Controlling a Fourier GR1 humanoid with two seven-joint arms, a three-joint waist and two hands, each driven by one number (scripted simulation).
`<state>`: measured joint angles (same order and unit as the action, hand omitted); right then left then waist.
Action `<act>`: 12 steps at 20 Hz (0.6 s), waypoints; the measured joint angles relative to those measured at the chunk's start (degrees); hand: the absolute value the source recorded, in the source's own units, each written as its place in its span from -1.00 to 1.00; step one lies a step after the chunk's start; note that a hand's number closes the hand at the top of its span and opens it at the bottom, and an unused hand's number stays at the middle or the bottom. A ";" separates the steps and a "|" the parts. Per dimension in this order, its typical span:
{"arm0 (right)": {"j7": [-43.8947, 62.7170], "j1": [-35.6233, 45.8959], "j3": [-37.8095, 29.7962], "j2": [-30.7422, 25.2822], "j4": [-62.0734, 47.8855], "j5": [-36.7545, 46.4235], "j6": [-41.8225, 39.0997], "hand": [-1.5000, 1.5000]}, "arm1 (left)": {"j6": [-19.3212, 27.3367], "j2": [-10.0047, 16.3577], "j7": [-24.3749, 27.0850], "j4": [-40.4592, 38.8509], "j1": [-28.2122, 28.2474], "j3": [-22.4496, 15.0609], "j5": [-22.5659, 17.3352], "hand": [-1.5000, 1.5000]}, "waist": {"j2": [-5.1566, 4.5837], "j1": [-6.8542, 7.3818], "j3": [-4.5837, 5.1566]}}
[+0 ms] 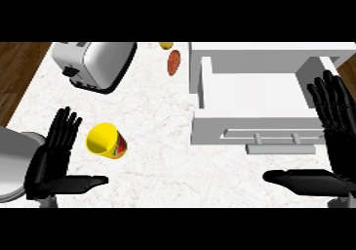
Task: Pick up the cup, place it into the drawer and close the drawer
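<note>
Left robot hand is up at the lower left of the view, fingers straight and together, thumb stuck out to the right, holding nothing. Right robot hand mirrors it at the far right edge, fingers straight up, thumb pointing left, also empty and resting.

Now the layout, big to small. The pale marbled desk fills the middle. On its right half sits the white drawer, pulled open, its inside bare and facing up, with its handle on the near front panel, just left of the right robot hand. At top left, a silver toaster sits at an angle. A grey rounded thing pokes in at the left edge behind the left forearm; I can't tell what it is.

And here's the one that matters: the yellow cup, on the desk just to the right of the left robot hand's fingers, close but not touching. Its mouth shows as a yellow oval turned up and slightly left, and its body runs down and right, with a red patch on the side. Whether it's upright or tipped, I can't say from this angle.

So the left robot hand is plainly nearer, with the cup on its thumb side. The drawer lies well to the cup's right, so the carry looks like a left-to-right one.

A small red-orange thing and a yellow bit sit near the top, out of the way.
</note>
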<state>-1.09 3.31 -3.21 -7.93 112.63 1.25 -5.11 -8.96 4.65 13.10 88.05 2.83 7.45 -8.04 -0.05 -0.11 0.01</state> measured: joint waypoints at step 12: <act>0.62 -0.71 -1.08 -0.09 1.60 -0.56 -1.50 -1.00 | -2.37 4.25 16.92 -29.82 -8.17 5.85 2.79 -1.00 | 0.00 -0.18 0.02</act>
<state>-0.47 2.60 -4.29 -8.03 114.23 0.69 -6.61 -11.32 8.89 30.01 58.23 -5.34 13.29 -5.25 -0.05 -0.29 0.03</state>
